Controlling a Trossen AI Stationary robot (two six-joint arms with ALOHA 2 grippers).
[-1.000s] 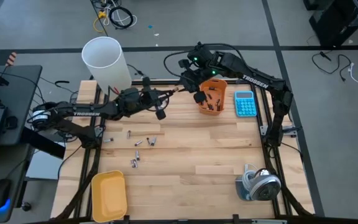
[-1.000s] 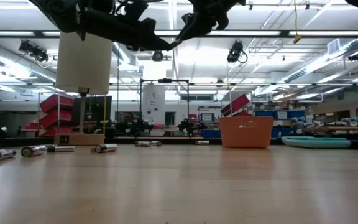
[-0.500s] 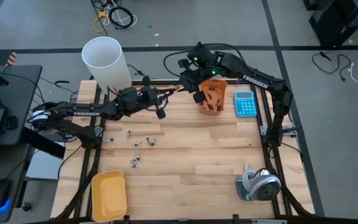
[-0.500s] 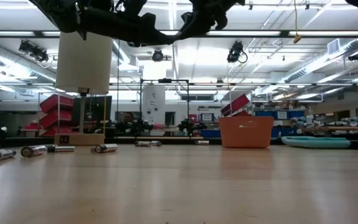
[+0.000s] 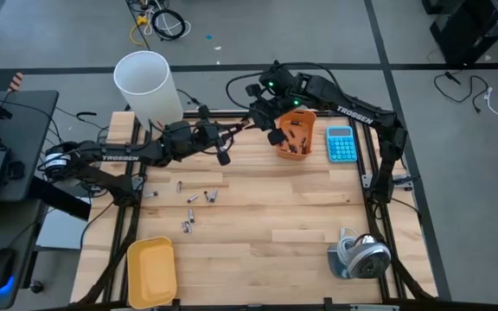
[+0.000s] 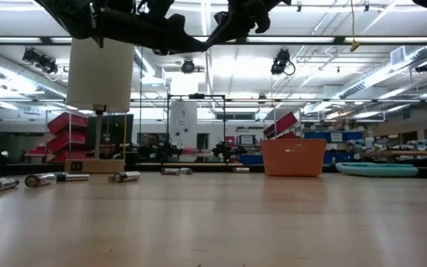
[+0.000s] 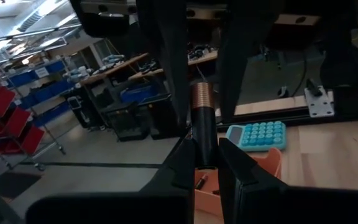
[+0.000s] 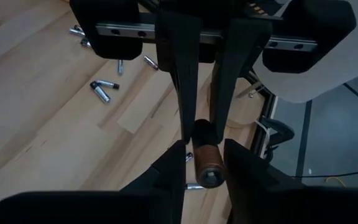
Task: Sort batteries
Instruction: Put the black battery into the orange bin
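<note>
**Two robot arms meet over one battery above the far edge of the table**

A dark cylindrical battery with a copper-coloured end (image 7: 202, 102) hangs in mid-air at about 12 o'clock over the pale wooden table (image 5: 301, 216), clamped at its dark end by the left hand (image 7: 205, 152). The right hand (image 8: 205, 158) faces it with its jaws a little apart astride the copper end, and no firm grip is evident. The step looks like a hand-over. Next, the right hand would need to close before the left lets go, then carry the cell to the orange plastic bin (image 5: 296, 134) at 1 o'clock. A blue calculator (image 5: 341, 143) lies at 2 o'clock. Loose batteries (image 5: 193, 197) wait near 9 o'clock, and a yellow tray (image 5: 151, 269) sits at 7 o'clock.
</note>
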